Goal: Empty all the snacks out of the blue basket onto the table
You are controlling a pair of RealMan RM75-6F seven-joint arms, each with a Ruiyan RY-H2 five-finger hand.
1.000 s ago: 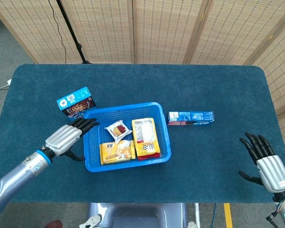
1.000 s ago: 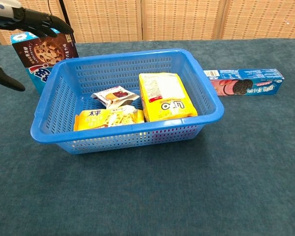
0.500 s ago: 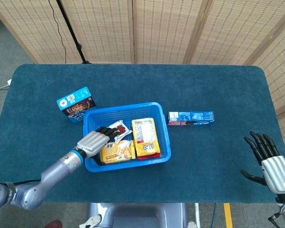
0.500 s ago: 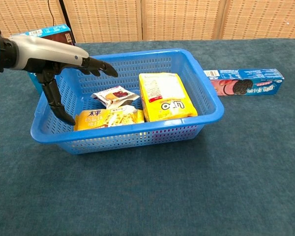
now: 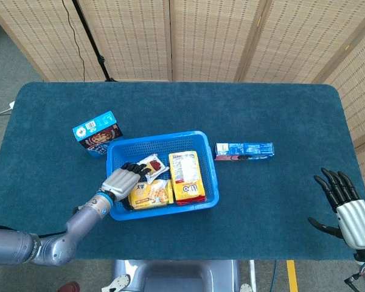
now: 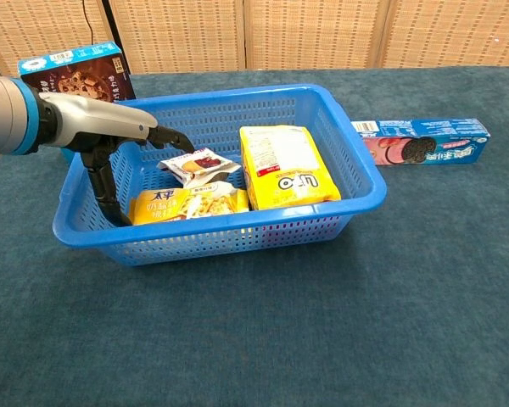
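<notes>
Fingers of the left hand (image 6: pixel 110 131) reach over the left wall of the blue basket (image 6: pixel 356 170), stretched forward and slightly apart, with the thumb hanging straight down inside the basket beside the left end of the orange snack pack (image 6: pixel 189 203). The fingertips (image 6: pixel 180 141) sit right at the edge of the small white cookie packet (image 6: pixel 200 164); whether they touch it cannot be told. Nothing is held in this hand. Its forearm comes in low from the basket's near-left side, seen in the head view as the left hand (image 5: pixel 121 180) lying across the basket's left rim (image 5: pixel 111 182).

Inside the basket lie three snacks: the orange pack along the near wall, the white cookie packet behind it, and the tall yellow bag (image 6: pixel 287 165) flat on the right half.

Outside the basket, a blue cookie box (image 6: pixel 72 70) stands just beyond its far-left corner, and a long blue biscuit box (image 6: pixel 424 141) lies just off its right side.

Well to the right of the basket, near the table's front edge, the right hand (image 5: pixel 345 204) is held with fingers spread and pointing away, holding nothing.
</notes>
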